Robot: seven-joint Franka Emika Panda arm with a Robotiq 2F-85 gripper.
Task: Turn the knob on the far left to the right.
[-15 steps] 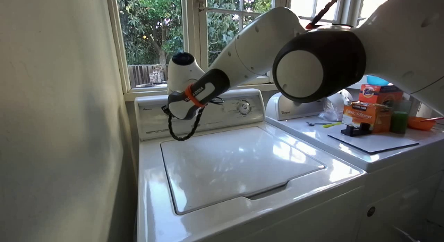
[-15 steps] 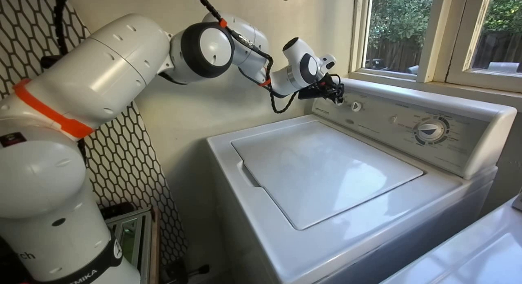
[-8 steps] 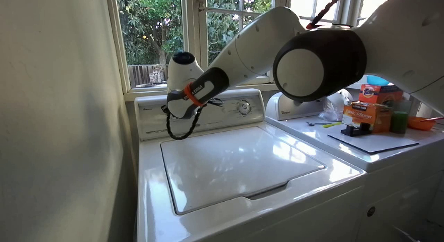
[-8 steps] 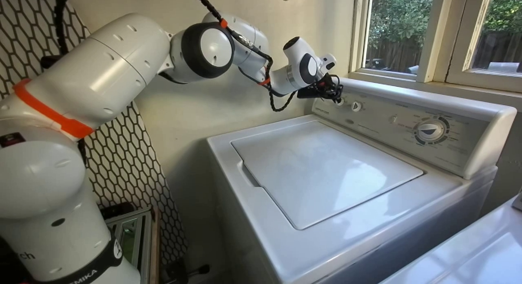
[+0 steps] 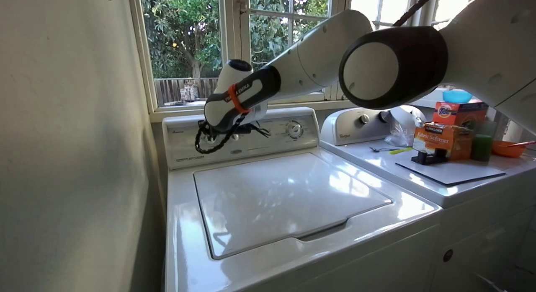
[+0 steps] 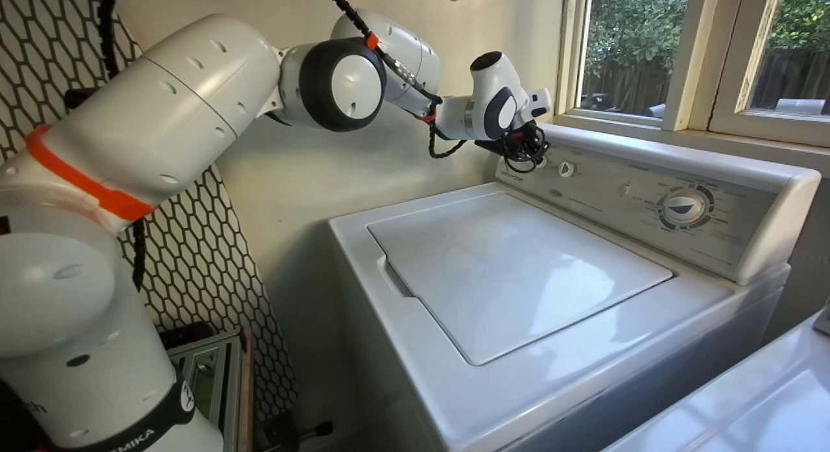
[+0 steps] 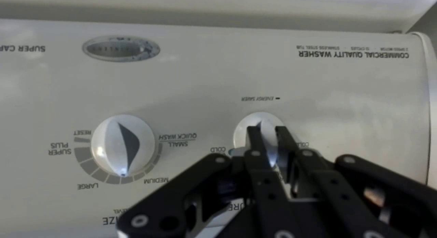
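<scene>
Standing below windows (image 5: 228,36), washer (image 5: 280,202) gleams.

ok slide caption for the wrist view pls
Gripper at the far-left knob of a washer panel seen upside down, the size knob beside it.

The black, angular gripper (image 7: 268,130) is dotted with pale screws (image 7: 349,159). Behind it, the white arm (image 6: 194,76) has dark rings (image 6: 318,85), orange bands (image 6: 87,179), a black cable (image 6: 347,12) and "EMIKA" lettering (image 6: 133,440).

wrist: close, inverted, facing panel (image 7: 205,77) | both exterior views: farther, looking down, sharing washer (image 5: 289,195)
</scene>
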